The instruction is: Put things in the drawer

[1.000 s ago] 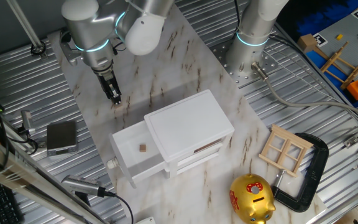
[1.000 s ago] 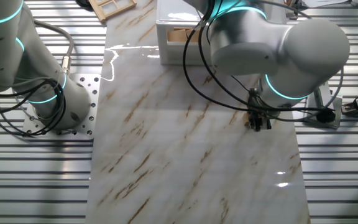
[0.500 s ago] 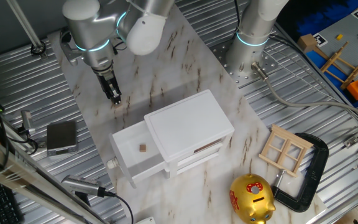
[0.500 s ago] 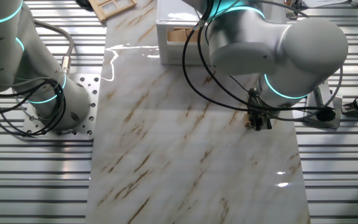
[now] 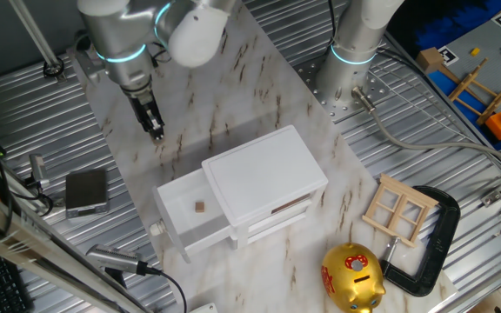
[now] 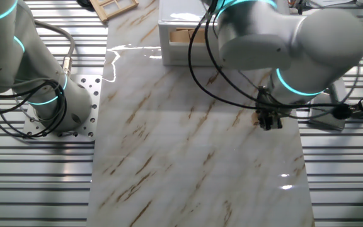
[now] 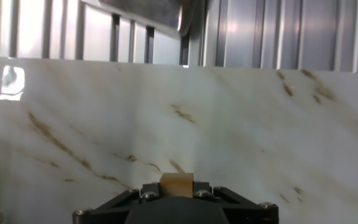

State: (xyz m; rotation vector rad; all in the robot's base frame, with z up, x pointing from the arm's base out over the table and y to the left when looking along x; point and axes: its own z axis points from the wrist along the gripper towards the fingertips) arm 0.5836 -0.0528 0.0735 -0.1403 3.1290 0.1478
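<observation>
Now the gripper (image 5: 156, 133), pinched on a small wooden cube (image 7: 176, 185), is seen lifted off the marble board (image 5: 259, 87) compared with half a second ago, so that the pickup is judged done and the carry toward the open drawer (image 5: 183, 217), where one cube (image 5: 200, 207) already lies, is judged next.

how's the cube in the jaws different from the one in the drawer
The held cube is pinched in the gripper, above the marble away from the cabinet; the other cube lies loose on the floor of the open drawer. The held one is mostly hidden; the drawer one shows fully. Both are small tan wooden cubes.
</observation>
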